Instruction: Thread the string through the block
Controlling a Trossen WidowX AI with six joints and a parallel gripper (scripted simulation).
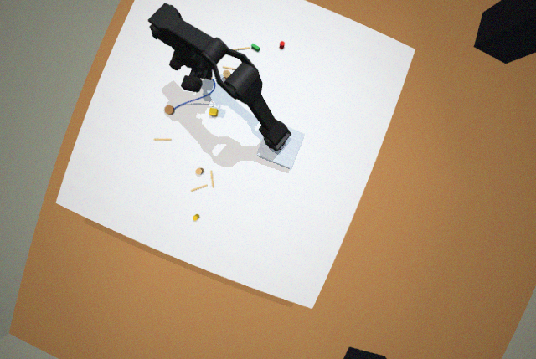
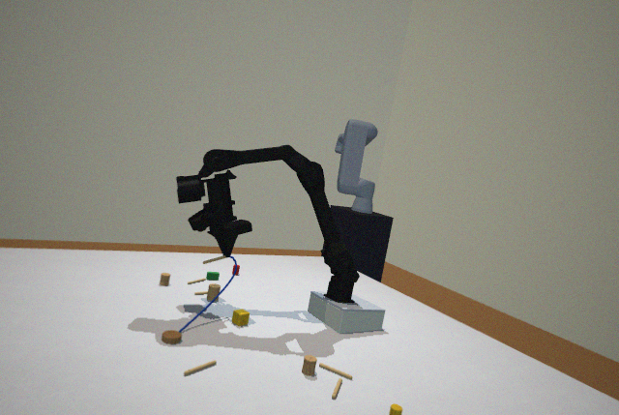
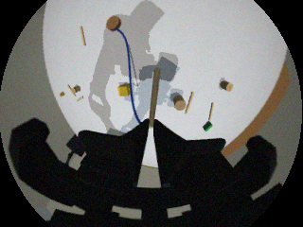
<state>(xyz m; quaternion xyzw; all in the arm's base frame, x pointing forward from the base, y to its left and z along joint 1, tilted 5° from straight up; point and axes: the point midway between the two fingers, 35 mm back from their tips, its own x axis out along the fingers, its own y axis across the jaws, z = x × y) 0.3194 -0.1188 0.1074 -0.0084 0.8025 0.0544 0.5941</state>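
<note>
Currently, the fingers [image 2: 227, 253] grip the thin stick [image 2: 215, 259] [image 3: 154, 96] above the desk [image 1: 242, 225] [image 2: 100, 380] [image 3: 204, 43]. From there, the blue string [image 1: 194, 99] [image 2: 210, 303] [image 3: 129, 71] curves down to the round button [image 1: 169, 109] [image 2: 171, 337] [image 3: 114, 23].

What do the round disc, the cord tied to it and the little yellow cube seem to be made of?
Disc: probably matte wood, judging by its brown tone.
Cord: likely smooth textile or plastic, blue, bending in a curve.
Cube: perhaps painted wood or plastic; evenly yellow.

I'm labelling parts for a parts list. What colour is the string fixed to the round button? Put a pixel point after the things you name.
The string [image 1: 197, 99] [image 2: 205, 307] [image 3: 129, 61] is dark blue, clearest in the exterior view.
</note>
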